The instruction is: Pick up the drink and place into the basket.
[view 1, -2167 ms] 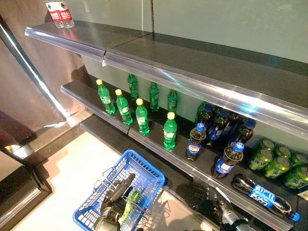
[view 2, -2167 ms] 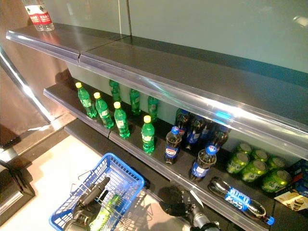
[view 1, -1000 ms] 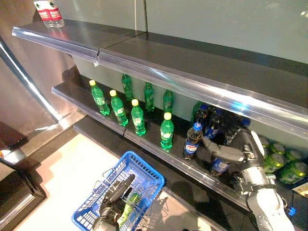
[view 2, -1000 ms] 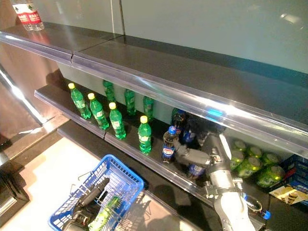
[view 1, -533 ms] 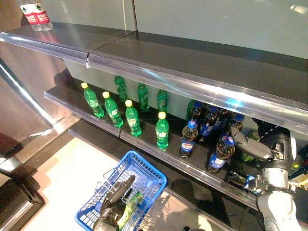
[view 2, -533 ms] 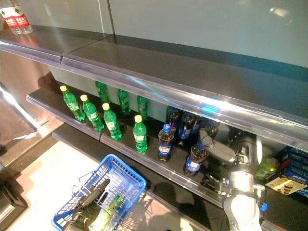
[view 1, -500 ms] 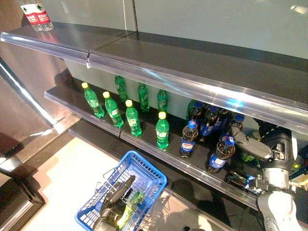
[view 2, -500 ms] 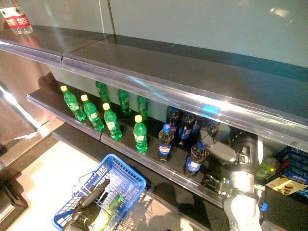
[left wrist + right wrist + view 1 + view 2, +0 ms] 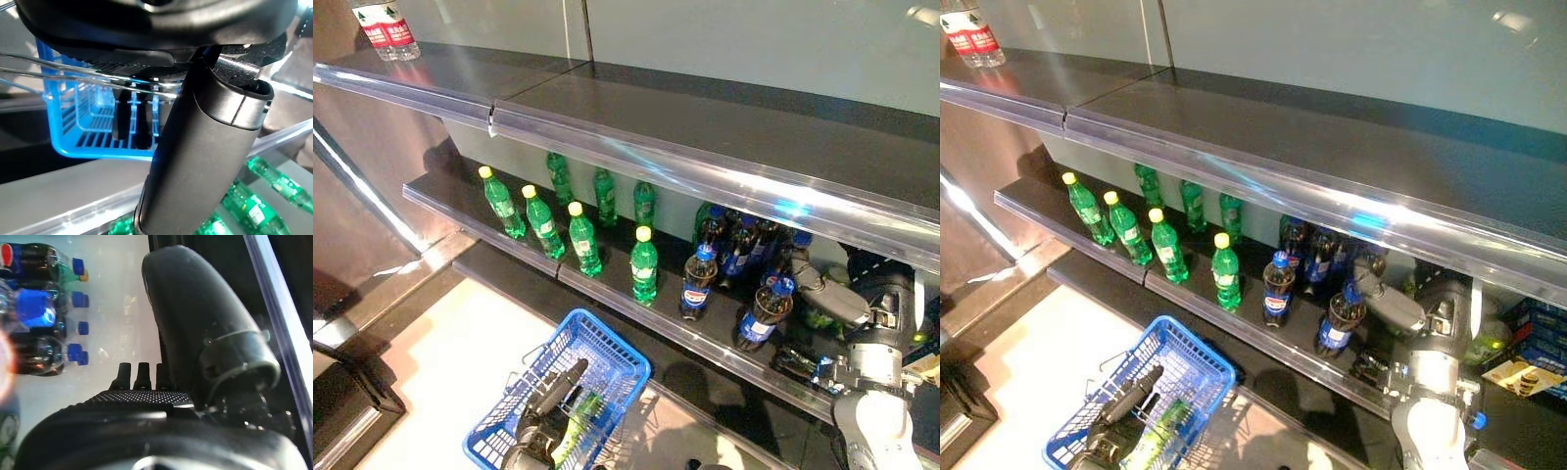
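Observation:
Several cola bottles with blue caps stand on the middle shelf; the front right one (image 9: 759,315) is nearest my right hand (image 9: 862,304). That hand reaches in just right of it, its thumb (image 9: 195,333) pointing toward the bottle and its fingers (image 9: 142,373) straight, holding nothing. More cola bottles (image 9: 34,298) show beyond the fingers. The blue basket (image 9: 607,338) hangs low in front of the shelves with my left hand (image 9: 543,426) shut on its wire handle (image 9: 63,78). A green bottle (image 9: 578,423) lies inside it.
Green bottles (image 9: 644,266) with yellow caps line the middle shelf's left part. Green cans (image 9: 1484,343) sit behind my right hand, and a cola bottle (image 9: 793,360) lies flat at the shelf's front edge. The upper shelf (image 9: 705,117) overhangs; water bottles (image 9: 382,27) stand far left.
My right arm has risen from below the shelf edge and moved right, past the front cola bottle, to its right side. The left hand and basket have stayed put.

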Available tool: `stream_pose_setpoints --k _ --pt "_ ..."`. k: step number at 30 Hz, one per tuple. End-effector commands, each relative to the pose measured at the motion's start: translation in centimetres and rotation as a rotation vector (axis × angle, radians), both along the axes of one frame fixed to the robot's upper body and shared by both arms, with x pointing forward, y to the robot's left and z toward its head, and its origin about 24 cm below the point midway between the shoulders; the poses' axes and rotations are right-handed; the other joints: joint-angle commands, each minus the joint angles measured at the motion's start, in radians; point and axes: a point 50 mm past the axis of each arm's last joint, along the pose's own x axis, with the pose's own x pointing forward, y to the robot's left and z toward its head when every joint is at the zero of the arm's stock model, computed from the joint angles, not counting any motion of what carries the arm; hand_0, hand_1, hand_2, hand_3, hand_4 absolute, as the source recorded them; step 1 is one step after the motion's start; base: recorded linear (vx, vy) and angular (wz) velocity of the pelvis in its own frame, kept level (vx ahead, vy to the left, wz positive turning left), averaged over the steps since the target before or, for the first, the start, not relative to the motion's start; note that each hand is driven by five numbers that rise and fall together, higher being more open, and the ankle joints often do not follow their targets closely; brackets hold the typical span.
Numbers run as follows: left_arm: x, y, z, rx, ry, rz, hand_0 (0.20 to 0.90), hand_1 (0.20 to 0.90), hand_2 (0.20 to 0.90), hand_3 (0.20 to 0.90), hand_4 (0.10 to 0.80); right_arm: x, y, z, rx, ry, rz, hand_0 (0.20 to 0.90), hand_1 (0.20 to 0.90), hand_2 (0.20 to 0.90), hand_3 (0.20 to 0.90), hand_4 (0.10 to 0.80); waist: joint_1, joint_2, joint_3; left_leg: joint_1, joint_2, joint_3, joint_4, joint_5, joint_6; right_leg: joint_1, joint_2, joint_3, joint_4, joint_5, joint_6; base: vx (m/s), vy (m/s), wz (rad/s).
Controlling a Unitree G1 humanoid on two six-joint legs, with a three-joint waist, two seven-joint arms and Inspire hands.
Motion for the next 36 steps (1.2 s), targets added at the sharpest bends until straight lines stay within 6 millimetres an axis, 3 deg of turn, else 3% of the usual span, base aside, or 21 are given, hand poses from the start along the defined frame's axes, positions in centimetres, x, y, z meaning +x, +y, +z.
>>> stream_pose_setpoints --k 1,11,15,21,36 --pt "6.9 2.3 8.9 0.146 -0.548 0.009 0.300 0.300 0.300 0.200 0.100 1.6 0.8 3.3 -0.047 -0.213 0.022 0.900 0.900 0.900 0.900 0.800 0.010 -0.045 0.034 -0.056 -0.010 -0.006 0.126 -0.118 -0.007 0.046 -0.030 0.026 -0.134 0.054 0.056 -0.113 0.018 -0.04" --pt "8.8 1.0 10.5 0.131 -0.636 -0.002 0.300 0.300 0.300 0.200 0.100 3.6 2.3 3.7 -0.025 -0.263 0.059 0.900 0.900 0.900 0.900 0.800 0.019 -0.028 0.164 -0.182 -0.022 -0.050 0.239 -0.124 -0.005 -0.038 -0.047 0.024 -0.059 0.047 0.034 -0.099 0.021 0.02" --pt "9.1 0.5 10.6 0.130 -0.658 -0.015 0.300 0.300 0.300 0.200 0.100 3.8 1.9 3.4 -0.032 -0.273 -0.072 0.900 0.900 0.900 0.900 0.800 0.022 -0.021 0.205 -0.212 -0.025 -0.058 0.262 -0.121 -0.007 -0.051 -0.055 0.021 -0.049 0.048 0.034 -0.036 -0.001 0.04" --pt "9.1 -0.2 10.9 0.123 -0.678 -0.015 0.300 0.300 0.300 0.200 0.100 3.9 1.3 3.5 -0.016 -0.318 -0.249 0.900 0.900 0.900 0.900 0.800 0.022 -0.006 0.239 -0.226 -0.031 -0.065 0.264 -0.117 -0.007 -0.053 -0.060 0.024 -0.058 0.056 0.035 -0.018 0.012 0.04" --pt "9.7 -1.2 11.8 0.106 -0.726 -0.035 0.300 0.300 0.300 0.200 0.100 5.4 1.8 3.0 -0.032 -0.266 -0.280 0.900 0.900 0.900 0.900 0.800 0.035 0.017 0.301 -0.283 -0.044 -0.094 0.273 -0.092 -0.012 -0.083 -0.071 0.028 -0.060 0.073 0.032 -0.024 -0.006 0.03"
